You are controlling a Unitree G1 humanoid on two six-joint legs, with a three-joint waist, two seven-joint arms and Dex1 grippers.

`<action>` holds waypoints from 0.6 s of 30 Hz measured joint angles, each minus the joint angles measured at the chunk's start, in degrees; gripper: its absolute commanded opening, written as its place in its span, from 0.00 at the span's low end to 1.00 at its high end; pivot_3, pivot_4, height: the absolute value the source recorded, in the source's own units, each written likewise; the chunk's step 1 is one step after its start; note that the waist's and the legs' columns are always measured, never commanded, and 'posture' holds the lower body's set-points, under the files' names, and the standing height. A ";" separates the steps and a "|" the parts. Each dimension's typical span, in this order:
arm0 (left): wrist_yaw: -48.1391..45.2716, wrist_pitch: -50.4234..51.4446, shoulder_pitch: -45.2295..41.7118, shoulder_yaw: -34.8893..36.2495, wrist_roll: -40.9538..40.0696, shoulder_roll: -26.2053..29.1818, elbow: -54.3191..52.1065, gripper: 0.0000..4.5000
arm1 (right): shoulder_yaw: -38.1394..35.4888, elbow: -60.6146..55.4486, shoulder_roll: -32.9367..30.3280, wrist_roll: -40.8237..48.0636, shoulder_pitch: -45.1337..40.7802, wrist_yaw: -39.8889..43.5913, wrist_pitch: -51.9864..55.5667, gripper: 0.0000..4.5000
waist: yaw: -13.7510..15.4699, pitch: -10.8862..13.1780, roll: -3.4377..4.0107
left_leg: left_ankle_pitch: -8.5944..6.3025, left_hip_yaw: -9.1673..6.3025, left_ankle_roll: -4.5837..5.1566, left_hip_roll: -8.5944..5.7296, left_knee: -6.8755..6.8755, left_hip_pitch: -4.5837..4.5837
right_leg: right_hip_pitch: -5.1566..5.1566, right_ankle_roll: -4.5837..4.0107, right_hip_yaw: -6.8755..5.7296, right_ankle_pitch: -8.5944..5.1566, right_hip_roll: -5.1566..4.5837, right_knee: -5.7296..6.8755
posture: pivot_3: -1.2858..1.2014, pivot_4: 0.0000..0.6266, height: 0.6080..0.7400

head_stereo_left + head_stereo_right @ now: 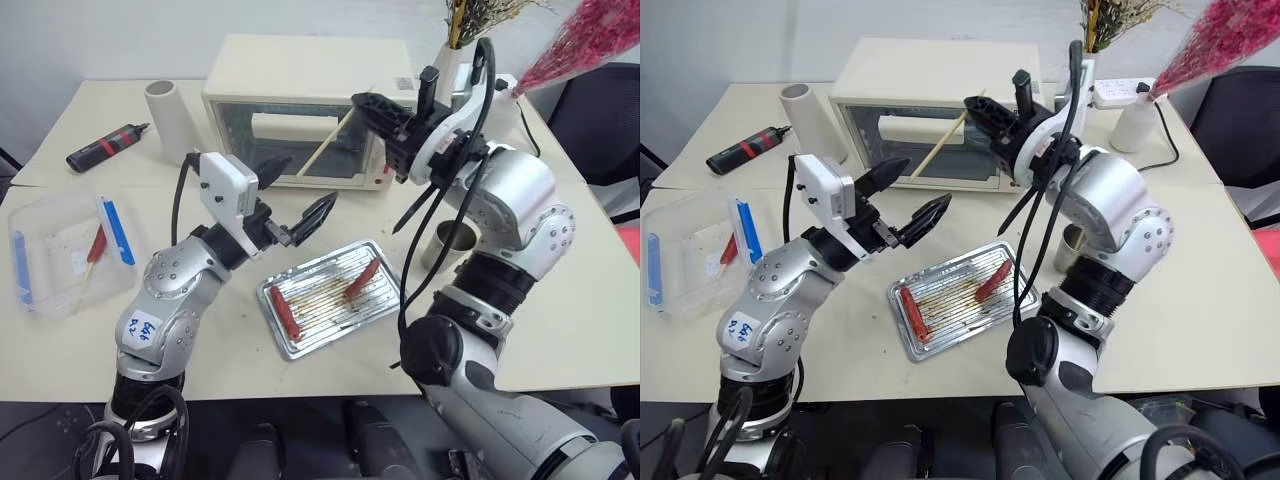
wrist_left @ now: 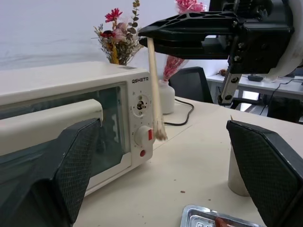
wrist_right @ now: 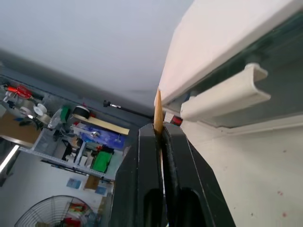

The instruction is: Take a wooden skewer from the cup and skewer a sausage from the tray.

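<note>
My right gripper (image 1: 362,103) is raised in front of the toaster oven (image 1: 300,100) and is shut on a wooden skewer (image 1: 335,135), which slants down to the left across the oven door. In the right wrist view the skewer (image 3: 158,111) pokes out between the closed fingers. My left gripper (image 1: 298,192) hangs open and empty just below and left of the stick, above the tray (image 1: 375,310). Two red sausages lie in the tray, one at its left end (image 1: 286,313) and one towards the right (image 1: 360,279). The grey cup (image 1: 452,240) stands right of the tray, partly behind my right arm.
A clear plastic box (image 1: 45,280) with a sausage and blue pieces sits at the left table edge. A tall white cylinder (image 1: 168,120) and a black-and-red marker (image 1: 105,148) lie left of the oven. Vases with flowers (image 1: 470,30) stand at the back right.
</note>
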 measured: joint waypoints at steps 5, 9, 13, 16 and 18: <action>-0.08 -0.94 -1.96 0.33 0.27 -0.19 1.57 1.00 | 9.18 -0.36 -3.91 7.89 5.11 -2.09 -7.69 0.00 | -0.01 0.00 0.00 | 0.00 -0.02 0.00 0.02 -0.01 -0.01 | -0.01 0.00 -0.01 0.00 0.01 0.00 | 0.52 0.24 1.00; -0.04 -0.96 -2.27 0.76 0.25 -0.59 1.82 0.91 | 14.45 -1.17 -7.79 11.28 7.40 -1.80 -12.43 0.00 | 0.09 0.00 0.00 | 0.00 -0.06 0.00 0.02 0.00 -0.04 | -0.01 0.00 -0.04 0.00 -0.01 -0.02 | 0.52 0.24 1.00; 0.07 -1.02 -2.79 0.82 0.23 -1.61 1.81 0.67 | 18.84 -1.64 -10.43 13.28 8.73 -0.77 -16.64 0.00 | 0.09 0.00 0.00 | 0.01 -0.06 0.01 0.03 0.00 -0.04 | -0.01 0.00 -0.04 0.00 0.00 -0.01 | 0.52 0.24 1.00; 0.62 -1.02 -2.79 0.77 0.31 -2.41 1.80 0.48 | 21.28 -2.24 -12.14 14.32 9.15 -0.07 -19.10 0.00 | 0.13 0.00 0.00 | 0.01 -0.08 0.02 0.04 0.00 -0.04 | -0.01 0.00 -0.05 0.00 -0.01 -0.02 | 0.52 0.24 1.00; 1.15 -1.01 -2.79 0.72 0.41 -3.05 1.79 0.41 | 22.81 -2.36 -13.12 14.96 9.38 0.51 -20.56 0.00 | 0.18 0.00 0.00 | 0.01 -0.08 0.02 0.03 0.00 -0.04 | -0.01 0.00 -0.05 0.00 -0.01 -0.02 | 0.52 0.24 1.00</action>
